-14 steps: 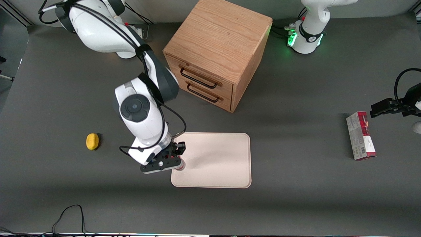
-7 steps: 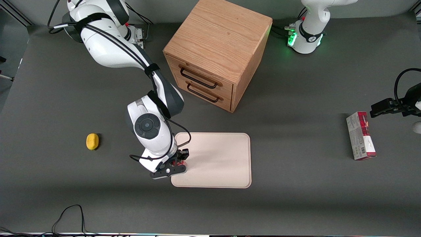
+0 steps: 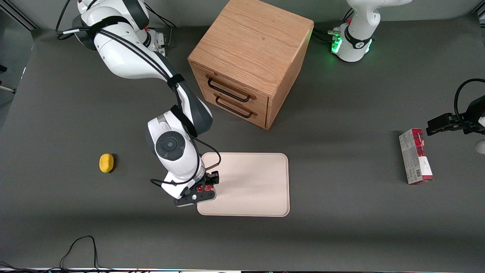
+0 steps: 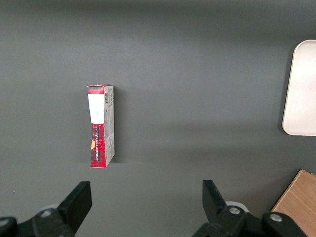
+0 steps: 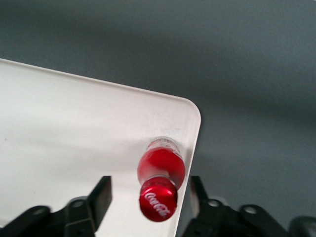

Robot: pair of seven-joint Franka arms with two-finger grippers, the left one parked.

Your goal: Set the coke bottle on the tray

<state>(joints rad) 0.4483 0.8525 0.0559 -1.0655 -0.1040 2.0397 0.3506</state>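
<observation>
Since a second ago my gripper (image 3: 206,186) has come down over the tray (image 3: 250,182) corner. Its fingers stand wide, clear of the bottle (image 5: 161,170) standing upright on the tray. Placing looks done; next, I lift straight up.

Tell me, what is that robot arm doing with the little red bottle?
The gripper is right over the coke bottle, with a finger on each side and gaps between, so it is open. The bottle stands upright on the tray, close to one rounded corner. A lemon lies on the table toward the working arm's end, and a wooden drawer cabinet sits farther from the front camera.
</observation>
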